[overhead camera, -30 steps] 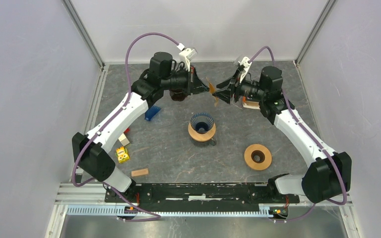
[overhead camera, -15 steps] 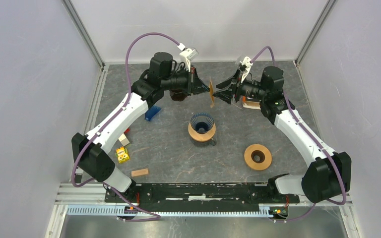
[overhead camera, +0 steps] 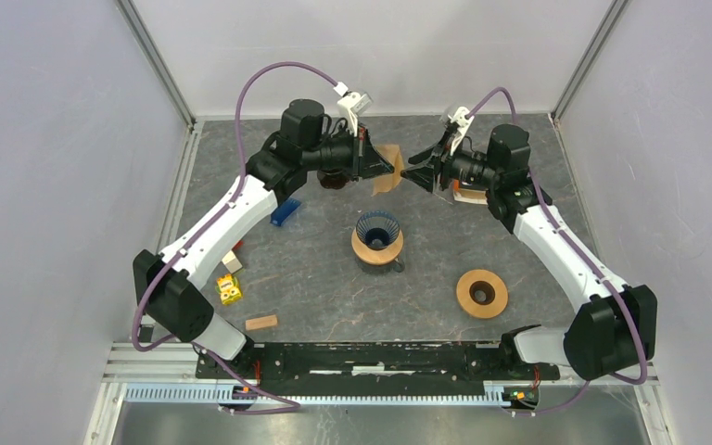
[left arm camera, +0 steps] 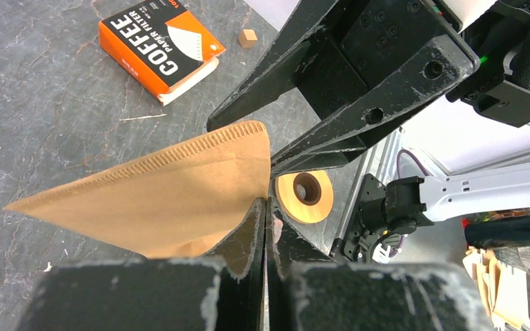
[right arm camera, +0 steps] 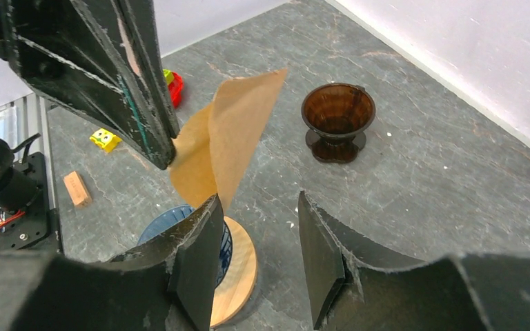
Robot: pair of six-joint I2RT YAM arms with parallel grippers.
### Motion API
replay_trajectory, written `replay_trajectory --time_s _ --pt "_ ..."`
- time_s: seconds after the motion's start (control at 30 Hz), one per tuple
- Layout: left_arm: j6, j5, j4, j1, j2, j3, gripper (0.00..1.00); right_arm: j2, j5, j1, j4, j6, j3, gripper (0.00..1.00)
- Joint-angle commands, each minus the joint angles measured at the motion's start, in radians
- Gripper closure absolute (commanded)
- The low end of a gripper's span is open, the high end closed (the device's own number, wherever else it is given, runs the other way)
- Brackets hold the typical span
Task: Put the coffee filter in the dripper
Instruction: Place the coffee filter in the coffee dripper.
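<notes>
Clamped tight in left gripper (left arm camera: 266, 207), upper centre: flat tan filter (left arm camera: 165, 193), one edge crimped. Right gripper (right arm camera: 257, 200) spread, holding nothing.

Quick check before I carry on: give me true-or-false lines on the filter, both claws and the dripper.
1. The left claw pinches the paper filter. True.
2. The right claw is shut on the filter. False: its jaws stand open.
3. The filter sits in the blue dripper. False: it is held in the air; the dripper is empty.
4. A wooden ring lies right of the blue dripper. True.
</notes>
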Motion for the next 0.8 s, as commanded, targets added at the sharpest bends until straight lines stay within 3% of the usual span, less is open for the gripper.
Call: replay_trajectory --time_s 0.0,0.67,0.77 --pt "0.028 -0.009 0.04 -0.013 -0.025 0.018 0.98 -0.048 0.062 -0.002 -0.019 -0.05 -0.001 0.5" --pt "0.023 -0.039 0.04 -0.058 0.022 0.053 0.98 -0.049 0.077 0.027 -0.003 -0.027 -0.009 0.51" --pt "0.028 -0.045 0.038 -0.059 0.029 0.063 0.98 -0.042 0.1 0.039 -0.008 -0.019 -0.001 0.57"
